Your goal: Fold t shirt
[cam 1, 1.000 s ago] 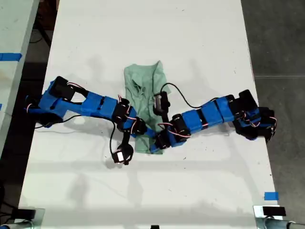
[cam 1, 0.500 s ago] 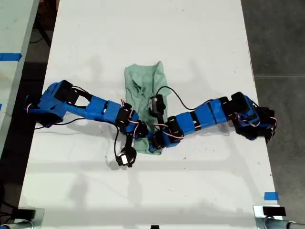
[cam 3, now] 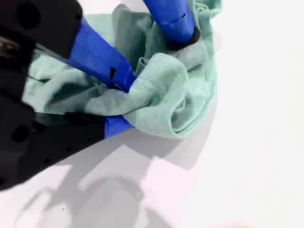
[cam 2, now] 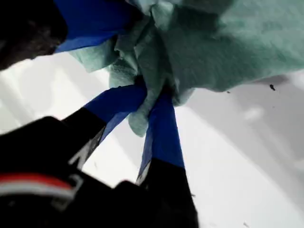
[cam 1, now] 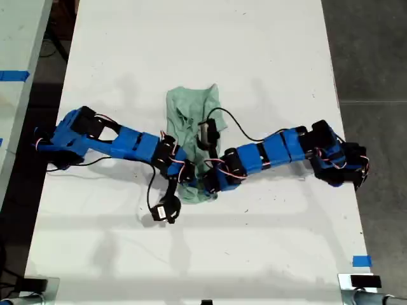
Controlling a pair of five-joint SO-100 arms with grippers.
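Pinching the t shirt (cam 1: 191, 127) mid-tabletop (cam 1: 254, 51), my first gripper (cam 2: 154, 97) and my second gripper (cam 3: 124, 102) crowd its bunched near end.

My first hand (cam 2: 153, 92) pinches a bunched fold of the t shirt (cam 2: 228, 42) above the white table (cam 2: 247, 161).

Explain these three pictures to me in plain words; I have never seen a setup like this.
The overhead picture shows two small blue robot arms on a white table, reaching in from either side toward a pale green t shirt. The other two pictures come from cameras on each arm's gripper, looking along its blue fingers. My first gripper is pinched shut on a bunched fold of the shirt. My second gripper is also clamped on a rolled edge of it. Both grips sit at the shirt's lower end in the overhead picture.
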